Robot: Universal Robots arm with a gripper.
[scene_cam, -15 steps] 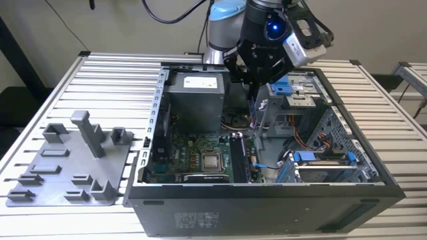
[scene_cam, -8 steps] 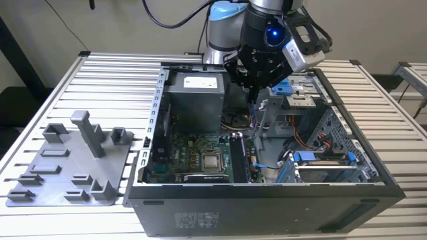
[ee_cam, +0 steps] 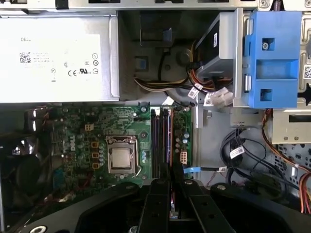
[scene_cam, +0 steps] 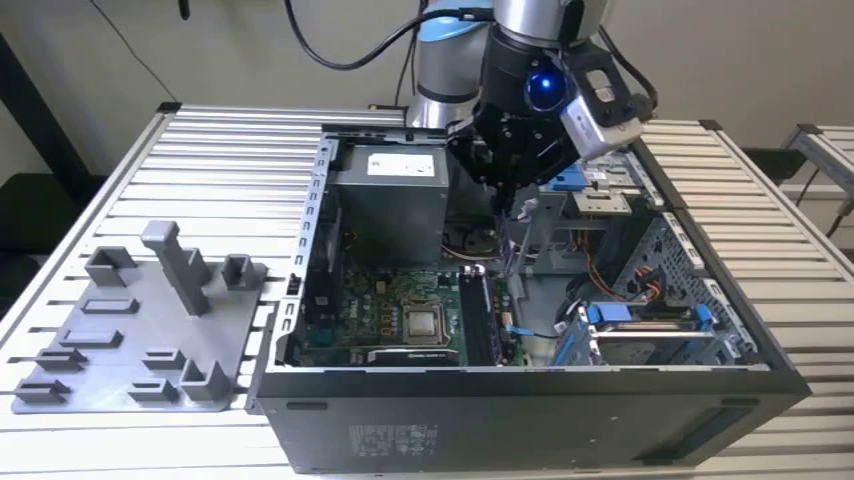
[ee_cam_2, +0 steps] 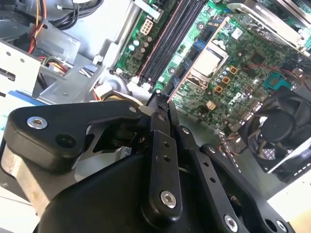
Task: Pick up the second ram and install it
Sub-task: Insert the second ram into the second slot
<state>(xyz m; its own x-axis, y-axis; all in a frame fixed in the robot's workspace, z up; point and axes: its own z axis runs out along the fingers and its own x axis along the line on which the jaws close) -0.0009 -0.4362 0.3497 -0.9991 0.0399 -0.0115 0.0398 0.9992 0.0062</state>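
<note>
Fingers (ee_cam_2: 160,145) clenched tight on the second ram (ee_cam: 170,145), which is seen edge-on as a thin dark strip with a coppery lower edge. The strip passes between the fingertips and runs on past them in both wrist views. It's so thin here that the grip is probably on its upper edge, hard to be sure. The stick hangs in the air, not seated, lined up lengthwise with the black memory slots (ee_cam: 158,141) directly below it and running parallel to them.

The slots sit on the green motherboard (ee_cam: 77,141), just beside the CPU socket (ee_cam: 120,160) with its square silver chip. A black fan (ee_cam_2: 277,136) is on the far side of the socket from the slots.

In the exterior view the fingers reach down into the open computer case (scene_cam: 534,420), well above the board, with the arm (scene_cam: 534,40) coming in from the back. The grey power supply (ee_cam: 53,58) fills the rear corner of the case. A blue drive bracket (ee_cam: 272,58) and bundles of cables (ee_cam: 243,160) are on the side of the slots away from the socket.

The case lies on its side on a slatted metal desk (scene_cam: 227,150). On the exterior view's left, well apart from the case, a grey holder tray (scene_cam: 134,330) lies flat on the desk, with one tall upright post (scene_cam: 180,265)
</note>
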